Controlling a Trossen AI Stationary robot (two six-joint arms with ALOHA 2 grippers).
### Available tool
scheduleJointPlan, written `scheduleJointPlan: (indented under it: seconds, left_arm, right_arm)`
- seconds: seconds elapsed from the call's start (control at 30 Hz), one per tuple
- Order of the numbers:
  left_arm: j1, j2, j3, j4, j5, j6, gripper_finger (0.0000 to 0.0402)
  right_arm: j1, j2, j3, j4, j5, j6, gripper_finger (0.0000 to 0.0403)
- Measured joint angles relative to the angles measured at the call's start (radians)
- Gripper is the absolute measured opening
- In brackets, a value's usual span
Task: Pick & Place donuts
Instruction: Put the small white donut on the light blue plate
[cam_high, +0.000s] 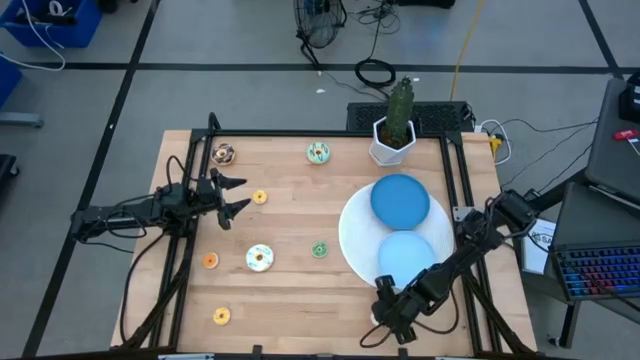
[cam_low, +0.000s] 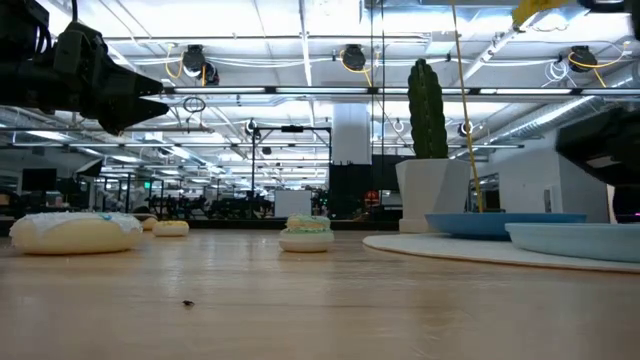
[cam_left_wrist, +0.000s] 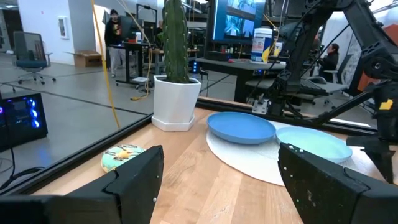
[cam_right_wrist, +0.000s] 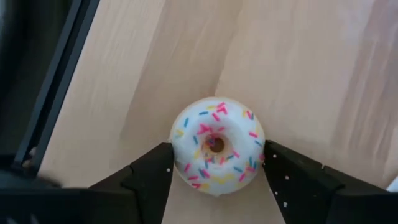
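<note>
Right gripper (cam_right_wrist: 214, 180) stood at the table's (cam_high: 300, 290) near edge, its fingers (cam_right_wrist: 149, 177) flanking, perhaps touching, a white sprinkled donut (cam_right_wrist: 216, 146); grip uncertain. The small glossy ring probably was light, stiff and slippery, best pinched across its outer rim. Left gripper (cam_high: 238, 195) waited spread wide, empty.

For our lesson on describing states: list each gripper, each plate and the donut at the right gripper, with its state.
left gripper, open, empty, above the table.
right gripper, down around the white sprinkled donut.
white sprinkled donut, flat on the table, icing up.
dark blue plate, empty.
light blue plate, empty.
</note>
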Motion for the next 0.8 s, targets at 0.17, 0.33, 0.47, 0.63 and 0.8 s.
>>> scheduleJointPlan:
  seconds: [0.17, 0.33, 0.47, 0.63, 0.8]
  left_arm:
    - [0.0, 0.0, 0.0, 0.0, 0.0, 0.0, 0.031]
    - [0.0, 0.0, 0.0, 0.0, 0.0, 0.0, 0.031]
    - [0.0, 0.0, 0.0, 0.0, 0.0, 0.0, 0.031]
    - [0.0, 0.0, 0.0, 0.0, 0.0, 0.0, 0.031]
    - [0.0, 0.0, 0.0, 0.0, 0.0, 0.0, 0.031]
  right_arm:
    - [-0.026, -0.002, -0.043, 0.073, 0.006, -0.039, 0.021]
    - [-0.05, -0.001, -0.05, 0.078, 0.005, -0.053, 0.0179]
    - [-0.052, 0.001, -0.052, 0.115, 0.008, -0.095, 0.0152]
    - [-0.052, 0.003, -0.053, 0.15, 0.01, -0.149, 0.0123]
    - [-0.053, -0.005, -0.053, 0.149, 0.03, -0.202, 0.0097]
